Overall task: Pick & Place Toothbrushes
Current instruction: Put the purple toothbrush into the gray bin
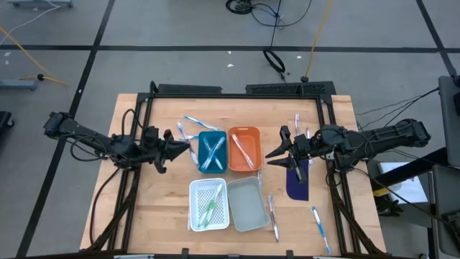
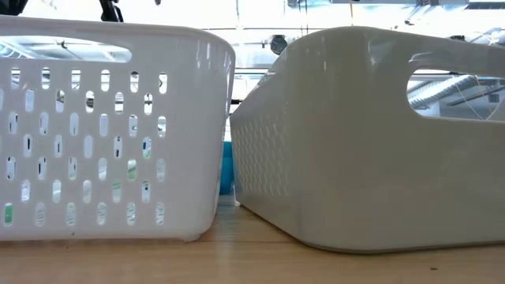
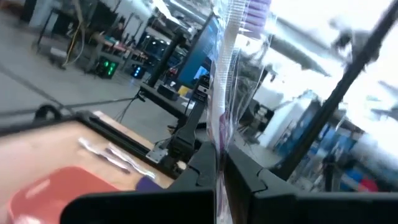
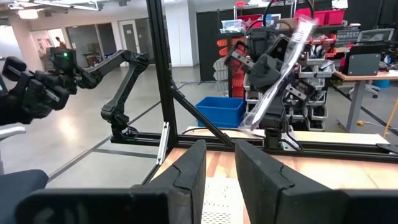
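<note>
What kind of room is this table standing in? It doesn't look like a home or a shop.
Most likely a robotics lab or workshop. Another robot arm stands on the bare concrete floor beyond the table, storage racks hold red bins, a blue crate sits on the floor, and loose cables trail across the floor.

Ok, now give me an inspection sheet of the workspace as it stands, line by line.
Surface: wooden table, framed by dark rails.
Job's things: toothbrushes in the blue tray, orange tray and white basket; grey tray looks empty; loose toothbrushes on the table.
Clutter: dark blue pad.
Grippers: left end effector beside the blue tray, shut on a wrapped toothbrush; right end effector beside the orange tray, open, holding nothing.
Cables: black cable and yellow cable on the floor beyond the table.
Surroundings: workshop floor, racks and benches; no person clearly seen.
</note>
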Action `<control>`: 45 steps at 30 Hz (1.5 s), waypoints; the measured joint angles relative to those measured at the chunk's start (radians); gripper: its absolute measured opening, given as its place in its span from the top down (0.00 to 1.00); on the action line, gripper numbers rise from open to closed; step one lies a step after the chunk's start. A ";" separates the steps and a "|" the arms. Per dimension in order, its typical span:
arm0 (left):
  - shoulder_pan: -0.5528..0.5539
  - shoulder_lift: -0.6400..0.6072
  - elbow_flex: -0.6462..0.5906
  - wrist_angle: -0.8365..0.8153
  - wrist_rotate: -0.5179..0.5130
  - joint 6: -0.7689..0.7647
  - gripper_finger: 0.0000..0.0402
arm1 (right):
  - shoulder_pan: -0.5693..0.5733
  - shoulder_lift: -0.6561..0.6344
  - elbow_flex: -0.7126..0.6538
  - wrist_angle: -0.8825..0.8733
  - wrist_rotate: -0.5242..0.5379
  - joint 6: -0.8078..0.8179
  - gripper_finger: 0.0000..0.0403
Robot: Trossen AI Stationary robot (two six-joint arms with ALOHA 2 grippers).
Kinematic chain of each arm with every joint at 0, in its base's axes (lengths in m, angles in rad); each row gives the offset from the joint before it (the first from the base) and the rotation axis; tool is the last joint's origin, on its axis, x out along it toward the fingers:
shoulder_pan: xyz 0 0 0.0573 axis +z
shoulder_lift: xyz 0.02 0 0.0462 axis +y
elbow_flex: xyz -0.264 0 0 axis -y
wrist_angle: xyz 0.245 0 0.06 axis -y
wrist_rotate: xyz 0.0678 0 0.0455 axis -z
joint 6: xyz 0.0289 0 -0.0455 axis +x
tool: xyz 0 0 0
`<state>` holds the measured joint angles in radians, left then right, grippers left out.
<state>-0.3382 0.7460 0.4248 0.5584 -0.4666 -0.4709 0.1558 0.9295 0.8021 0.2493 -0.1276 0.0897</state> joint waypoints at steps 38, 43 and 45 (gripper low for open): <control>0.022 0.373 0.248 -0.007 -0.048 -0.457 1.00 | -0.027 0.108 0.000 0.047 0.000 0.125 0.81; 0.026 0.505 0.351 -0.010 0.012 -0.382 1.00 | -0.046 0.141 0.000 0.145 -0.003 0.135 0.77; 0.026 0.550 0.386 -0.009 0.024 -0.370 1.00 | -0.053 0.149 0.000 0.182 -0.004 0.155 0.73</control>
<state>-0.3126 1.2963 0.8103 0.5490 -0.4428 -0.8412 0.1031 1.0790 0.8021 0.4312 -0.1314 0.2450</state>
